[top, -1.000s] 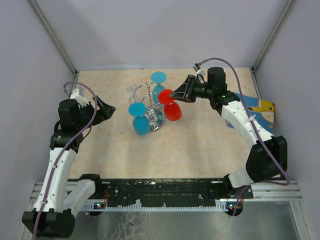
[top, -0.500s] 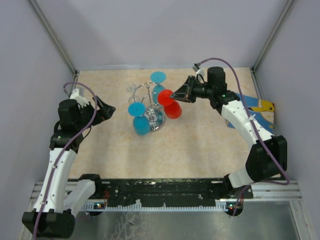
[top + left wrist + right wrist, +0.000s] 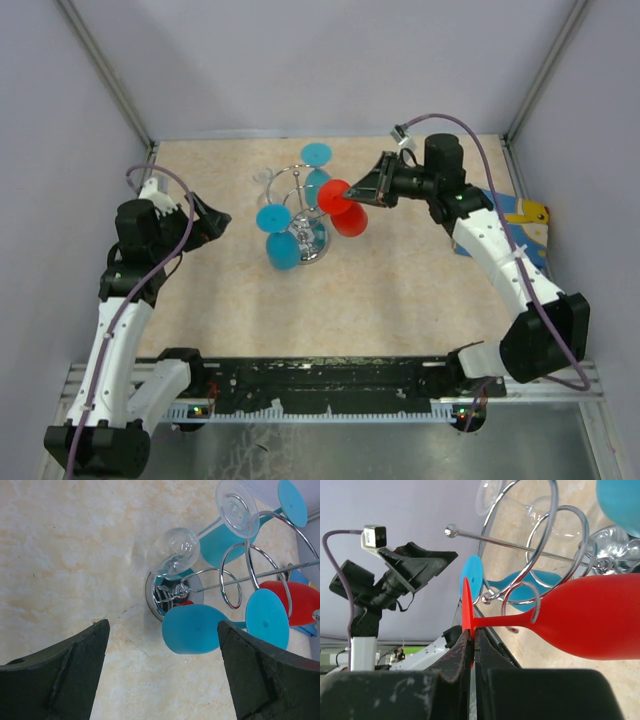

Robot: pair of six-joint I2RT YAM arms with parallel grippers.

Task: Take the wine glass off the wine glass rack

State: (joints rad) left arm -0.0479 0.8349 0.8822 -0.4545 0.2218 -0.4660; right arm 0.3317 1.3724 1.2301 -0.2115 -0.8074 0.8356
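L gripper (image 3: 208,222) hangs over the bench (image 3: 400,290) on the rack's left side, well apart, jaws wide, nothing in 'em. R gripper (image 3: 471,641) sits on the rack's right side, jaws pinched shut on the foot rim of the red wine glass (image 3: 592,625). Its stem is threaded thru a curled hook of the wine glass rack (image 3: 555,535). Prob. light, stiff, slick and breakable, so a thin-rim pinch may pivot. Slide the stem out the hook's gap, no yanking. Blue glasses (image 3: 192,628) and a clear glass (image 3: 172,550) hang on the other hooks.
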